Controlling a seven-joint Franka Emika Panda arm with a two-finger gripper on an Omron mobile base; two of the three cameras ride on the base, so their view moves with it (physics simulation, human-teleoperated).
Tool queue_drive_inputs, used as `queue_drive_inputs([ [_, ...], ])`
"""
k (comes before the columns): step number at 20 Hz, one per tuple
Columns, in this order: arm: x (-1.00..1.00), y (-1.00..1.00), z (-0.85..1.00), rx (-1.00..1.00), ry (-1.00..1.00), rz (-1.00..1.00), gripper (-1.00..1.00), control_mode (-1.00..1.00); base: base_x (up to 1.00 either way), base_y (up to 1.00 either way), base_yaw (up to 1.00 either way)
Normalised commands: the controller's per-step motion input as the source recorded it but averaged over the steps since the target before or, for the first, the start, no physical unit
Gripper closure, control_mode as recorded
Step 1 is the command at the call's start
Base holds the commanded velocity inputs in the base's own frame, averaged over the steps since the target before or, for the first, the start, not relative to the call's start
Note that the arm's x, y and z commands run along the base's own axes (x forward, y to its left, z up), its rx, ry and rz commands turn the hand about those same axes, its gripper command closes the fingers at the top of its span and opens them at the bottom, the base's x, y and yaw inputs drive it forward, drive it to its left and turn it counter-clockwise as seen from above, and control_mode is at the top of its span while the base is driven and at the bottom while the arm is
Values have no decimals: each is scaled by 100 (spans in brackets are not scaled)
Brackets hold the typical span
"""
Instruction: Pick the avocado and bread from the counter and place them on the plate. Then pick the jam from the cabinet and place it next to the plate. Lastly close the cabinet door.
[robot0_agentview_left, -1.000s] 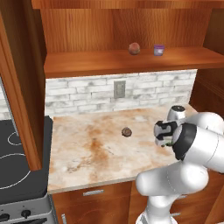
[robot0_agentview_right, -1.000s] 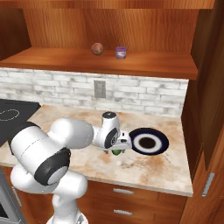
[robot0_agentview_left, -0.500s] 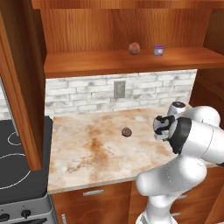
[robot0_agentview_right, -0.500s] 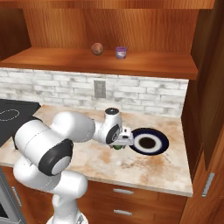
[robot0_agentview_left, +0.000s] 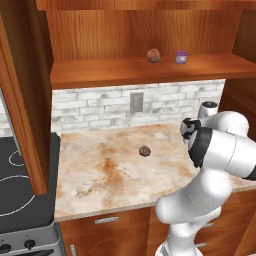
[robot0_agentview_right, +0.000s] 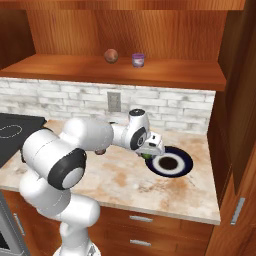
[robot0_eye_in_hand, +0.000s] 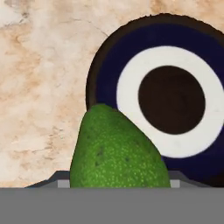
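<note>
My gripper (robot0_agentview_right: 148, 153) is shut on the dark green avocado (robot0_agentview_right: 147, 156), held just above the counter (robot0_agentview_right: 100, 175) at the left edge of the plate (robot0_agentview_right: 186, 159). Through the hand view the avocado (robot0_eye_in_hand: 118, 151) looms large in front of the plate's navy rim (robot0_eye_in_hand: 107, 65), the fingertips showing on either side of it. The grey-brown bread (robot0_agentview_left: 145, 150) lies in the middle of the counter (robot0_agentview_left: 110, 175), left of the arm. On the open cabinet's shelf (robot0_agentview_left: 125, 72) stands the purple jam jar (robot0_agentview_left: 181, 57); the same jam (robot0_agentview_right: 138, 59) also appears in the right base view.
A reddish-brown ball (robot0_agentview_left: 153, 55) rests on the shelf just left of the jam. An open cabinet door (robot0_agentview_left: 22, 95) hangs at the left over the black stovetop (robot0_agentview_left: 17, 175). A brick backsplash with an outlet (robot0_agentview_left: 135, 101) closes the back.
The hand has carried the avocado across the counter to the plate's left rim. Bread, jam and ball have stayed put.
</note>
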Motion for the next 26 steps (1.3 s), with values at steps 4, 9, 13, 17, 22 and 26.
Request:
queue_drive_inputs([
  [4, 45, -63, -30, -7, -1, -12, -100, -100, 0, 0, 0],
  [9, 15, -22, 17, 0, -14, -5, -100, -100, 0, 0, 0],
  [13, 4, 7, 47, 1, -19, -3, -100, -100, 0, 0, 0],
  [17, -1, 55, 58, 7, -17, -1, -100, -100, 0, 0, 0],
  [22, 0, 92, 22, 7, -6, 1, -100, -100, 0, 0, 0],
  [26, 0, 99, 1, 6, -3, 2, -100, -100, 0, 0, 0],
])
